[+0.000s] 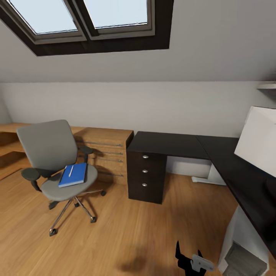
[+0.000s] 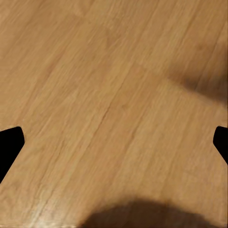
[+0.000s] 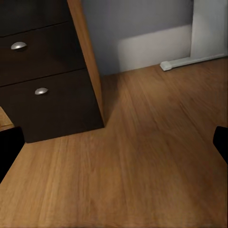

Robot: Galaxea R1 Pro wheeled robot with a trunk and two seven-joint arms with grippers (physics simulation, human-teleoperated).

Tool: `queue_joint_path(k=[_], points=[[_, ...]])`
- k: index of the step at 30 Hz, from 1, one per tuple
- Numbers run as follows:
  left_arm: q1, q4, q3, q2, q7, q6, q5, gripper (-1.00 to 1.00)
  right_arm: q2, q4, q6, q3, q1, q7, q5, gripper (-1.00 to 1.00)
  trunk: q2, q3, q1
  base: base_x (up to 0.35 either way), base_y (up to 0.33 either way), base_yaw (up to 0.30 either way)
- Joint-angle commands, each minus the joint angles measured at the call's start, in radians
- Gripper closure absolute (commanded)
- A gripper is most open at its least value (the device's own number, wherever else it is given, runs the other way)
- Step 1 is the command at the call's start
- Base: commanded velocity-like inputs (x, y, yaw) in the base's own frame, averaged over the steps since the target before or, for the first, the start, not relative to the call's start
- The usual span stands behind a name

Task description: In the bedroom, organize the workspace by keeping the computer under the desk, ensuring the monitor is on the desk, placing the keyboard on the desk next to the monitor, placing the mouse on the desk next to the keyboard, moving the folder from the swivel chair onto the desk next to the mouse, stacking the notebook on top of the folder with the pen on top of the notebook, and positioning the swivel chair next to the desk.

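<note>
From where I sit, the swivel chair [image 1: 53, 161] stands on the floor [image 1: 134, 230] at the left, in front of a low dresser [image 1: 105, 151] that runs along the back wall. The folder [image 1: 73, 174] lies on the chair's seat, and the pen [image 1: 71, 171] lies on top of the folder. To the right of the dresser and touching it is the desk [image 1: 172, 143], its drawer unit [image 1: 145, 176] under the tabletop's left end. The tabletop runs along the back wall, then turns at its far right corner and comes toward me down the right side. The monitor [image 1: 257, 140] stands on that right-hand run, near its right edge.
</note>
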Motion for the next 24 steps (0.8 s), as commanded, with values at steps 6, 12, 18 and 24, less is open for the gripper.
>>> queue_joint_path(k=[6, 12, 18, 24], points=[[-0.001, 0.001, -0.003, 0.0, 0.002, -0.004, 0.006, -1.0, 0.0, 0.002, -0.004, 0.002, -0.001, 0.001, -0.004, -1.0, 0.042, 0.018, -0.024, -0.341, 0.0, 0.0], [-0.001, 0.001, -0.003, 0.0, 0.002, -0.004, 0.005, -1.0, 0.0, 0.002, -0.004, 0.002, -0.001, 0.004, -0.003, -1.0, 0.084, 0.038, -0.047, -0.263, 0.0, -0.057], [-0.001, 0.001, -0.004, 0.0, 0.002, -0.004, 0.005, -1.0, 0.0, 0.002, -0.003, 0.002, -0.001, 0.006, -0.003, -1.0, 0.126, 0.062, -0.07, -0.055, 0.0, -0.174], [-0.001, 0.001, -0.004, 0.0, 0.002, -0.004, 0.005, -1.0, 0.0, 0.002, -0.002, 0.003, -0.001, 0.006, -0.003, -1.0, 0.168, 0.085, -0.093, -0.108, 0.0, -0.145]])
